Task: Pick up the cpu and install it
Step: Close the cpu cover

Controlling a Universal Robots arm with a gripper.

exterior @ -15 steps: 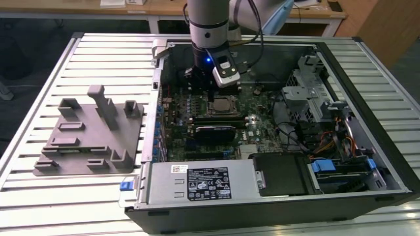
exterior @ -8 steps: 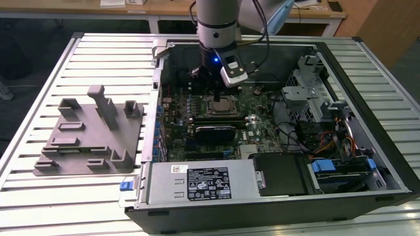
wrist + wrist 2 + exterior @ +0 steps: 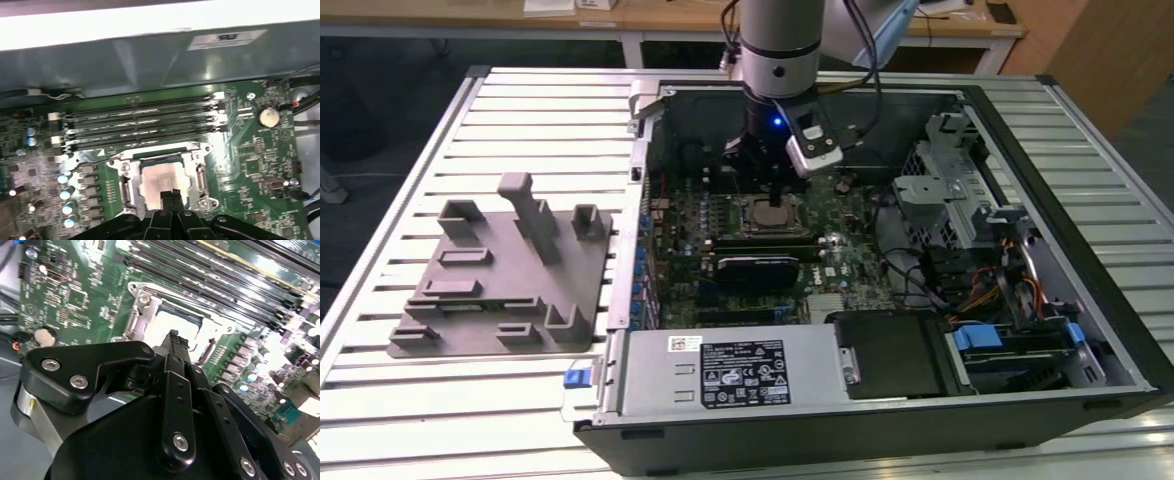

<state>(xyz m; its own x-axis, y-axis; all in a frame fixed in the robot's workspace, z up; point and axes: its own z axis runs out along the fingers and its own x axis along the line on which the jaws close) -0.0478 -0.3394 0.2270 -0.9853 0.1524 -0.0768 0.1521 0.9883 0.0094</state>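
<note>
**Entry: open computer on a slatted tabletop (image 3: 400, 400), arm at work inside.** Listed from the exterior view's left to its right.

1. Grey holder tray (image 3: 500, 280) with upright posts. It lies flat on the tabletop, well apart from the arm. No silver chip is seen on it.
2. Computer case (image 3: 854, 440), side panel off, green circuit board (image 3: 847, 222) exposed.
3. Socket (image 3: 122, 181) with a metal frame, just beside the memory slots (image 3: 140, 122). The cpu (image 3: 160, 179) lies flat inside it, silver top up, with the frame around it. Whether the frame is latched down cannot be told.
4. Gripper (image 3: 170, 193), hanging over the socket. The fingers (image 3: 165, 196) are drawn together with nothing between them. The tips are over the middle of the cpu, either touching it or just above it; which cannot be told.
5. Drive cage (image 3: 961, 165) and cables (image 3: 987, 295), at the right and apart from the gripper.

**Step in hand (judged):** the picking up looks finished and the chip is in its place, so the work stands at the seating stage.

**Requirement for any further move (judged):** straight vertical travel, light force and no sideways drag. The chip must stay square in the socket, and the frame edges stand near the fingers.
</note>
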